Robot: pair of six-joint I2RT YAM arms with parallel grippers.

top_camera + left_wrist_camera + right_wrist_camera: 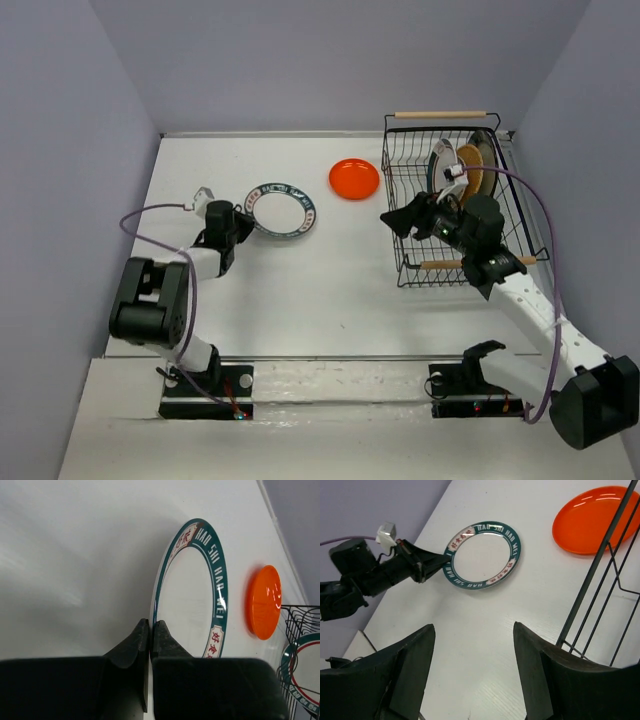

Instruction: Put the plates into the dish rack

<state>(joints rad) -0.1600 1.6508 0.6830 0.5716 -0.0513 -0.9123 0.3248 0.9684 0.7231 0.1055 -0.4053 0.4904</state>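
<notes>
L: we are pinching the rim of the green-rimmed plate (283, 210) in the left gripper (150, 630), plate lifting off the table (300, 300) | R: we are holding the right gripper (472, 630) spread, just beside the dish rack (388, 170) | 1 orange plate (354, 179) lying between them

White counter (330, 290) and the things resting on it.
A green-rimmed white plate (281, 210) is being lifted, left of centre. A small orange-red plate (354, 179) lies near it, farther back and to the right, not touching. The black wire dish rack (408, 175) stands along the right edge, just beside the orange-red plate.
</notes>
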